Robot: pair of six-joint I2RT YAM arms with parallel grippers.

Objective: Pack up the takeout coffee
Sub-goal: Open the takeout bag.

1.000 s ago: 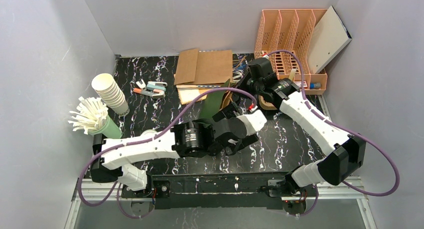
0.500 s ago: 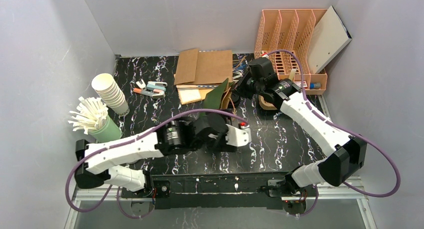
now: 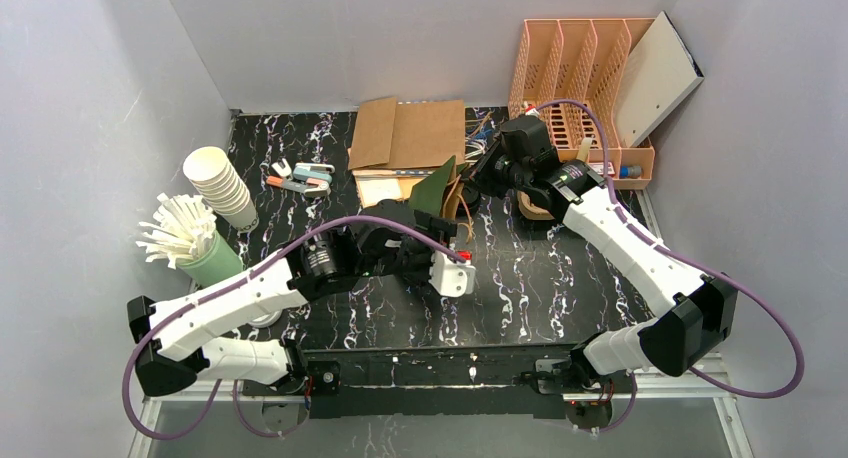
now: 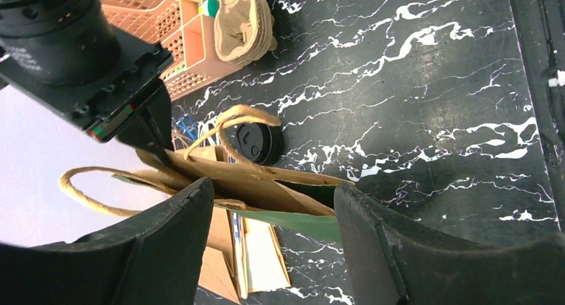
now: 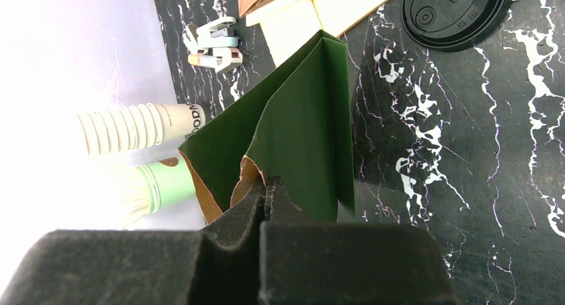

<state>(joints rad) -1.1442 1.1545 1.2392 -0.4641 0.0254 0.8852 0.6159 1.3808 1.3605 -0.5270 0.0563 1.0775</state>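
The left gripper [image 4: 270, 193] has been brought up to the green paper bag [image 3: 437, 190], jaws narrowed yet apart, nothing gripped. The bag's rim is kept pinched by the right gripper [image 5: 266, 185], just beside the black lid [image 4: 256, 142]; spreading the mouth seems prepared.

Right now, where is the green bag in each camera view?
Top view: the green bag is at centre, slightly toward the back.
Left wrist: centre, lower half, its brown inside showing.
Right wrist: filling the middle, green side showing.
Shared landmark: the black lid lies beside it in both wrist views; I cannot find it from above.
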